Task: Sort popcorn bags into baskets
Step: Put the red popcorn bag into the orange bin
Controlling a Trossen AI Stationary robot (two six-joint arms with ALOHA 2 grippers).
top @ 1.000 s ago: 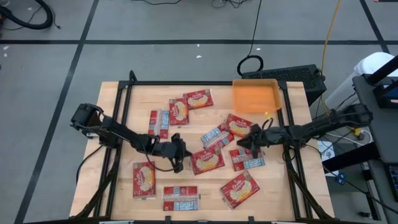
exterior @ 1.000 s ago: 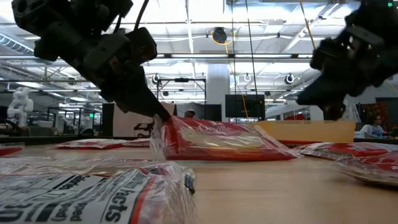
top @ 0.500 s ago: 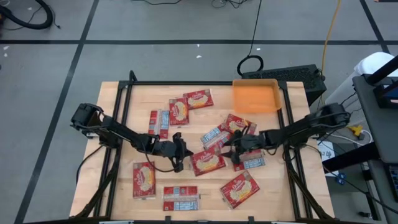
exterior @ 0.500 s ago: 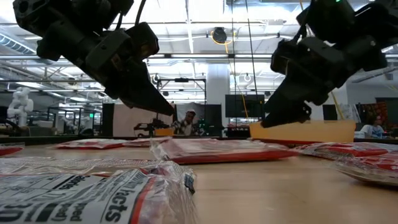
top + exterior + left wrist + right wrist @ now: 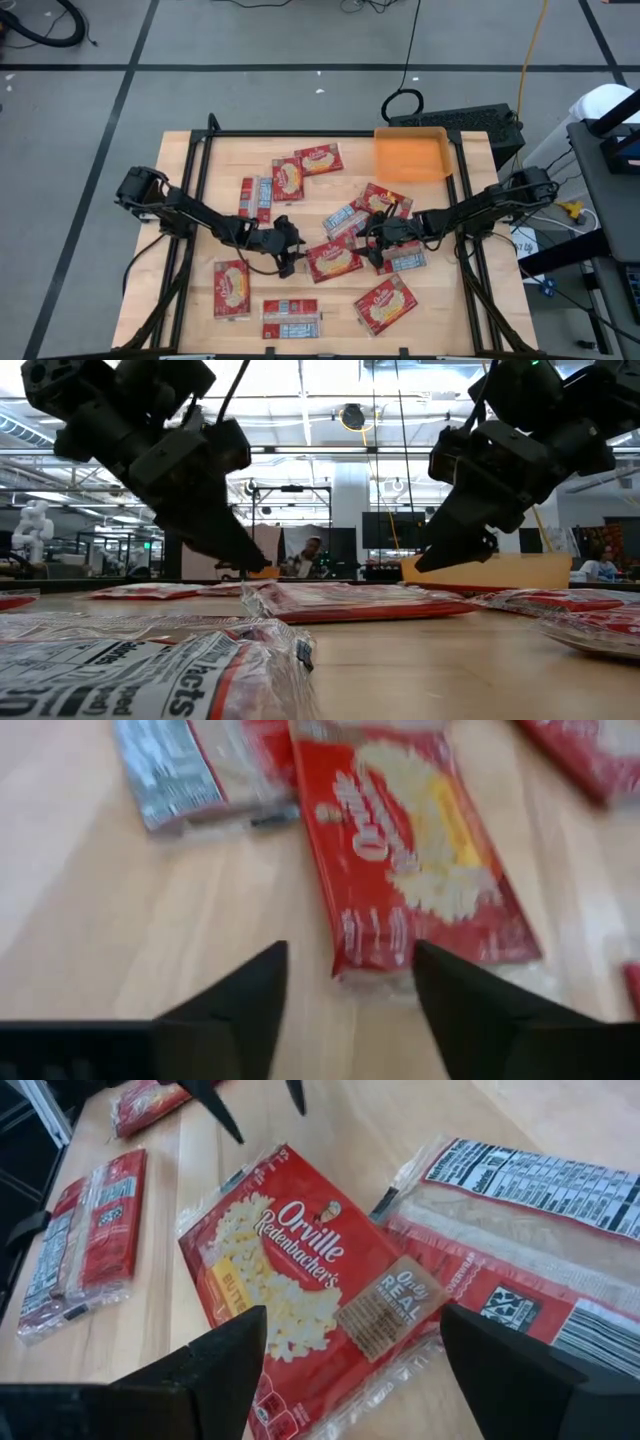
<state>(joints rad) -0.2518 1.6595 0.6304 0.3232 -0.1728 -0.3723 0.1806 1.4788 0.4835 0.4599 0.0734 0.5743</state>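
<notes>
Popcorn bags lie scattered over the wooden surface [image 5: 200, 200] in the high view, and the orange basket [image 5: 410, 155] at the far right corner holds none that I can see. My left gripper [image 5: 288, 250] sits at one end of the centre bag [image 5: 334, 259], my right gripper [image 5: 372, 237] at its other end, near a label-up bag [image 5: 348, 219].

From the low view that centre bag [image 5: 350, 601] lies flat on the surface. Both grippers, the left [image 5: 245, 565] and the right [image 5: 440, 555], hang just above it, touching nothing.

The left wrist view shows my left fingers [image 5: 235, 1010] spread, holding nothing, with the bag's [image 5: 415, 850] near edge lying between them, picture side up.

In the right wrist view my right fingers [image 5: 225, 1355] are spread wide and empty. The same bag [image 5: 300, 1280] lies just ahead of them, its right-hand corner tucked against the label-up bag [image 5: 520, 1210].

My judgement: the step in hand is gripping this centre bag, first with the left arm, then with the right. To do it well I would lower the fingers over the bag's short edge, clear of the overlapping neighbour, then close firmly on wrapper and contents together, since the slick film may slip. I would keep the left arm at its own end so the two do not meet.
</notes>
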